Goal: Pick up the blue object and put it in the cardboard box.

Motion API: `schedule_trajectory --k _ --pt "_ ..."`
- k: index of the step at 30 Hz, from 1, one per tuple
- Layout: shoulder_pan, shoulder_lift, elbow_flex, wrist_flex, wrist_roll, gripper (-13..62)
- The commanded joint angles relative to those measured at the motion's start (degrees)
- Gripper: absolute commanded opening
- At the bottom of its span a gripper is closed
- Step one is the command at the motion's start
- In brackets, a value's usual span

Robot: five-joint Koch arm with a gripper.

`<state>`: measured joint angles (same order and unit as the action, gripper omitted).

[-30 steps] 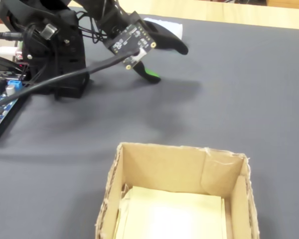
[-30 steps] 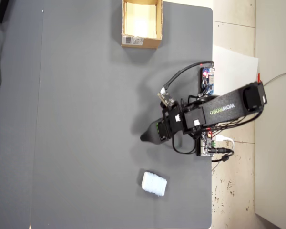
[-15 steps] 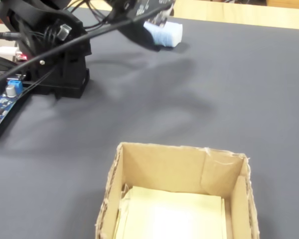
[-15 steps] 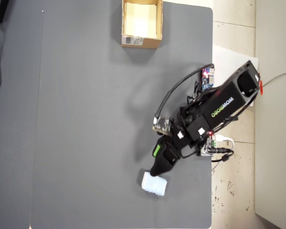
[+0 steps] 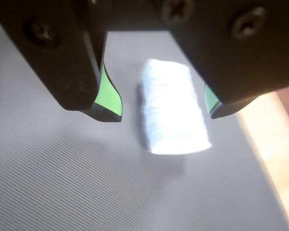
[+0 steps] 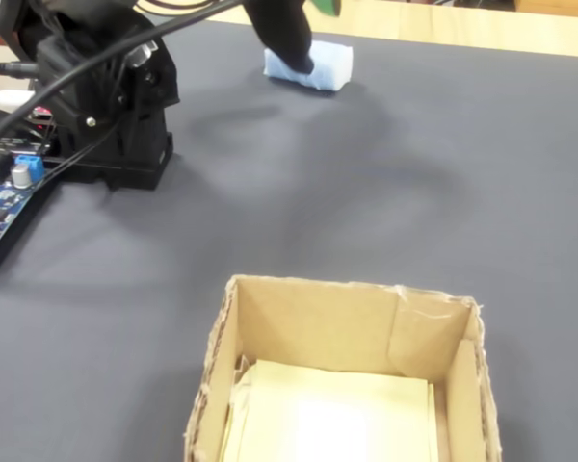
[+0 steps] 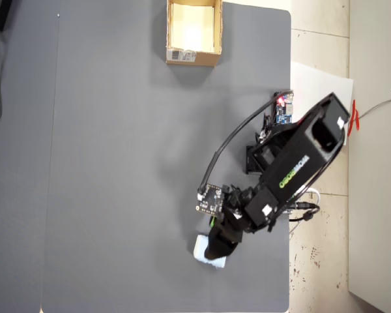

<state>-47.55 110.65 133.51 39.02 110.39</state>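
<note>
The end effector is hanging spread over the pad, its green-tipped jaws flanking the pad at 9 and 3 o'clock without touching it in the wrist view. The pad is lying on the grey counter at 6 o'clock in the overhead view, well apart from the box at 12 o'clock.

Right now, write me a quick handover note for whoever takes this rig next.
Claw: open, poised above the pad, one jaw on each side of it, not gripping.
Pad: flat on the grey mat, far from the box, which sits at the top edge of the mat in the overhead view.
Box: shows only its pale lining.
Done: the claw is lined up over the pad.
Left: lower, close, lift, carry to the box, drop.
</note>
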Motion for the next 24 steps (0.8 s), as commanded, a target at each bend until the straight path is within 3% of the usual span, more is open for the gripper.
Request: schedule_trajectory --k 1,9,19,22,24 --pt "-0.7 0.4 -5.6 -0.8 0.7 33.7" --pt "-5.5 -8.1 -8.6 1.0 -6.9 33.6" --pt "-8.2 -16.3 -10.6 -1.9 -7.3 33.2" --pt "-8.2 -19.3 -12.0 -3.9 -4.6 30.8" --pt "-8.2 -21.3 -12.8 -4.9 -2.8 25.2"
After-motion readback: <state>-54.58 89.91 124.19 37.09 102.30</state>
